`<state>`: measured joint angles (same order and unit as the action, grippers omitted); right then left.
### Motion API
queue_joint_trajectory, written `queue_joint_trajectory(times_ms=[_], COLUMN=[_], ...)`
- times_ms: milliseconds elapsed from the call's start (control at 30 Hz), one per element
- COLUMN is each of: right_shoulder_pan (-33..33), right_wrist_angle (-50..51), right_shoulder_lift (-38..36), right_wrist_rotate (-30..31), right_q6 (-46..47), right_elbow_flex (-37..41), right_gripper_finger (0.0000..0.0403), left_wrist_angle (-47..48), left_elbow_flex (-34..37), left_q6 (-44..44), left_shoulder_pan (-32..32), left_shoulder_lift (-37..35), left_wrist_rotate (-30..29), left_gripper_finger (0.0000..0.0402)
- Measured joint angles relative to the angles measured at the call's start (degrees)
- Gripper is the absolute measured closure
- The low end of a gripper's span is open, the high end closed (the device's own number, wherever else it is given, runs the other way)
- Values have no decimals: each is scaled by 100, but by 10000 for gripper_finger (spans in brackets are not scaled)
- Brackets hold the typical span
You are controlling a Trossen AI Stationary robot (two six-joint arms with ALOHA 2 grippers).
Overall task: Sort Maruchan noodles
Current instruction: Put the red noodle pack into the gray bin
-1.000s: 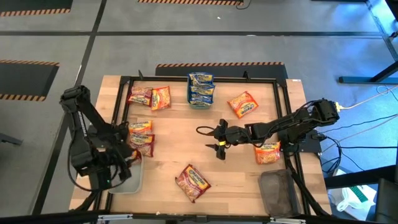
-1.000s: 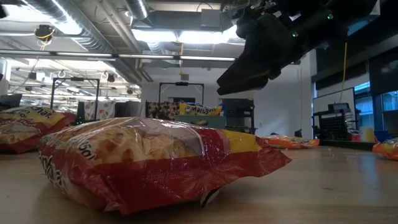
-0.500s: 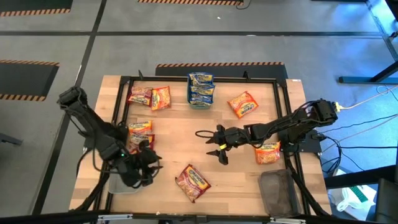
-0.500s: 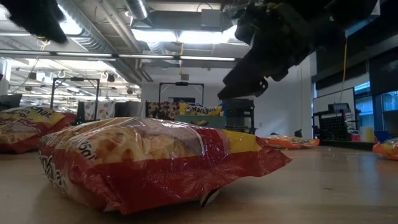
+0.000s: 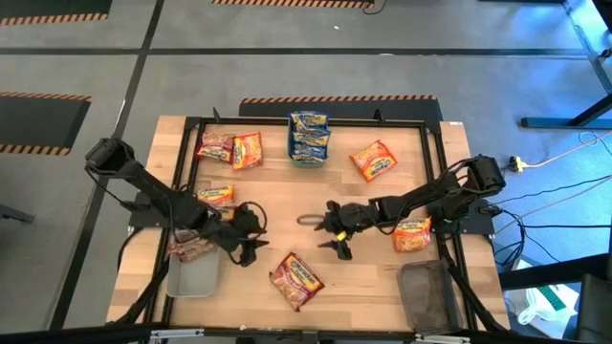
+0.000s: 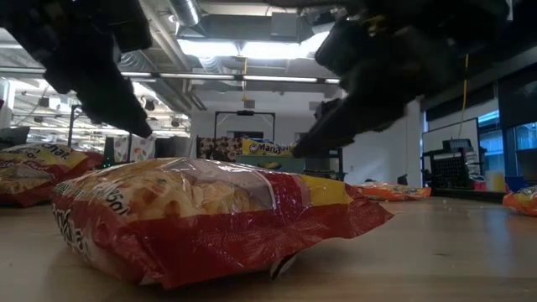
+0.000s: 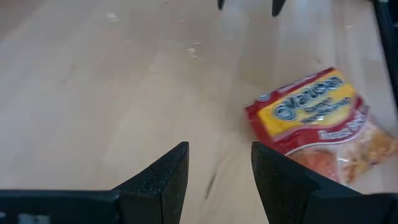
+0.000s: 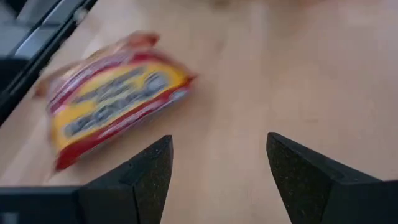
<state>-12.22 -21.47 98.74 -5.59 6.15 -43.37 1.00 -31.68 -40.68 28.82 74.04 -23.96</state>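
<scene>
"Maruchan" on red packet (logo partly blurred), blue packet

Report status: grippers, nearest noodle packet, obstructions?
Left gripper open, empty. Right gripper open, empty. Red-and-yellow crinkly plastic noodle packet flat on wooden table, between both. Nothing blocking.

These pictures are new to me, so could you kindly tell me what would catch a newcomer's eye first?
Most striking is the red-and-yellow noodle packet lying alone near the table's front edge, filling the low view. Both arms reach toward it: the left hand and the right hand hover open and empty over the bare wood just behind it. A blue-and-yellow packet stack sits at the back edge.
</scene>
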Motion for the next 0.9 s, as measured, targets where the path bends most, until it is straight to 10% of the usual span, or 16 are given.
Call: queue_joint_trajectory(times_ms=[467,900], right_shoulder_pan=[-1802,-1949], right_wrist_angle=[27,627], right_shoulder_lift=[582,1215], right_wrist_rotate=[1205,2961], right_q6=[1038,1416], right_elbow_flex=[-368,-740], right_gripper_finger=[159,159], left_wrist_angle=[-1373,-1154], left_elbow_flex=[-1095,-1606], left_q6=[-154,-1299], left_shoulder_pan=[114,533], left_shoulder_lift=[2414,2832], left_wrist_rotate=[810,857], left_gripper_finger=[234,234])
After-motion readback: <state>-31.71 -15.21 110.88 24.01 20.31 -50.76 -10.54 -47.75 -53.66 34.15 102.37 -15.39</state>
